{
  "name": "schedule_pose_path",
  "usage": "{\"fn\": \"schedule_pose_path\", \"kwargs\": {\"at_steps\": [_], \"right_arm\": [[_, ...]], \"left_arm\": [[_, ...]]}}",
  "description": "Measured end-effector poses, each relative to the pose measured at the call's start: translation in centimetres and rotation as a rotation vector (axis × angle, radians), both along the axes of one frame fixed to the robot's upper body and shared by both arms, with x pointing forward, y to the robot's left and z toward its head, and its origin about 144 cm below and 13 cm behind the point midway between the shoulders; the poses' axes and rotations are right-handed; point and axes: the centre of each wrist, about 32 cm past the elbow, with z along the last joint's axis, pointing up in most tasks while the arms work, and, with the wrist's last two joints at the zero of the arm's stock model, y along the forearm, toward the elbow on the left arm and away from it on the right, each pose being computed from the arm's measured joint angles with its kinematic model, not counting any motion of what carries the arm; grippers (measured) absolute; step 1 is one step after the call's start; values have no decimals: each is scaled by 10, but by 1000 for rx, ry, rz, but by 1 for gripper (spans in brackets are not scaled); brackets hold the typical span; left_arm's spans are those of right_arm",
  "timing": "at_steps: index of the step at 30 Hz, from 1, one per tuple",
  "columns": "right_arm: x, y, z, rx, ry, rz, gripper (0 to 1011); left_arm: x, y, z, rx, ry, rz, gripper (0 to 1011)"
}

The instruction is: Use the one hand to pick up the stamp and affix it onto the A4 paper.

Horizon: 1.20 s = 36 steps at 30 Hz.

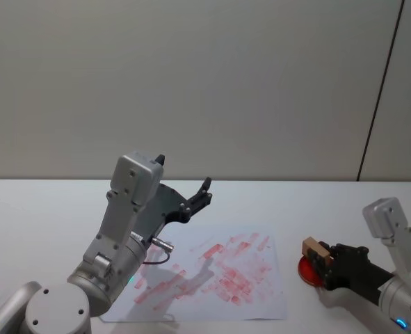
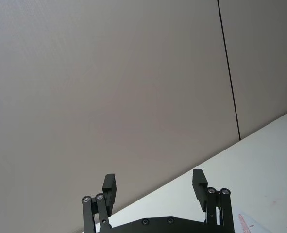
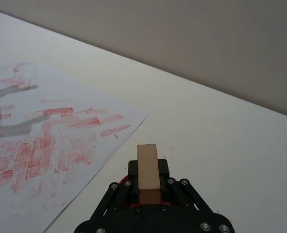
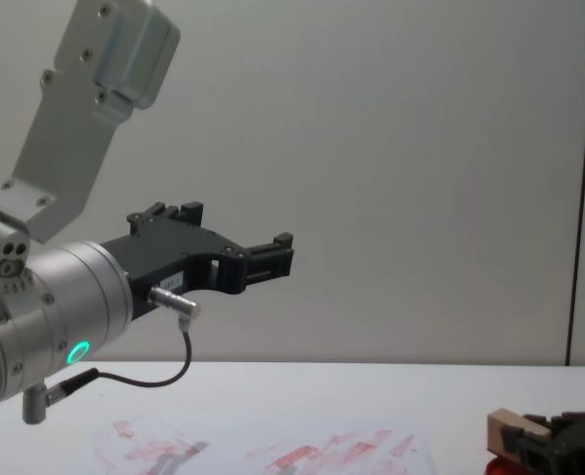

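- Two grippers. The right gripper [image 3: 148,187] has its fingers clamped on the stamp [image 3: 148,167] at the red ink pad [image 1: 307,273], just right of the A4 paper [image 1: 219,278]. Contact with the pad cannot be told. The left gripper [image 2: 155,187] hangs raised above the sheet's left part, fingers apart, idle.
- Risk: the block juts well beyond the fingers, so an off-square press could pivot it and smear the print.
- Risk: the sheet lies loose, so a sticky inked face could lift or drag it.
- Surface: plain white table [image 1: 344,202]; the paper is crowded with red marks.
- Room: bare grey wall [image 1: 191,83] with one dark seam [image 1: 380,90].
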Motion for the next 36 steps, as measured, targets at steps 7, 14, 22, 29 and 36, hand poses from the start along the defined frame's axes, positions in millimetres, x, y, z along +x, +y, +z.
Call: {"fn": "schedule_pose_path", "kwargs": {"at_steps": [7, 14, 22, 29, 36], "right_arm": [[2, 6, 6, 13, -33, 20, 217], [6, 18, 14, 32, -65, 70, 217], [14, 37, 18, 43, -85, 113, 217], [22, 49, 13, 39, -75, 125, 217], [29, 59, 6, 24, -57, 123, 217]], "left_arm": [[0, 0, 0, 0, 0, 0, 1002], [0, 0, 0, 0, 0, 0, 1002], [0, 0, 0, 0, 0, 0, 1002], [0, 0, 0, 0, 0, 0, 1003], [0, 0, 0, 0, 0, 0, 1003]]}}
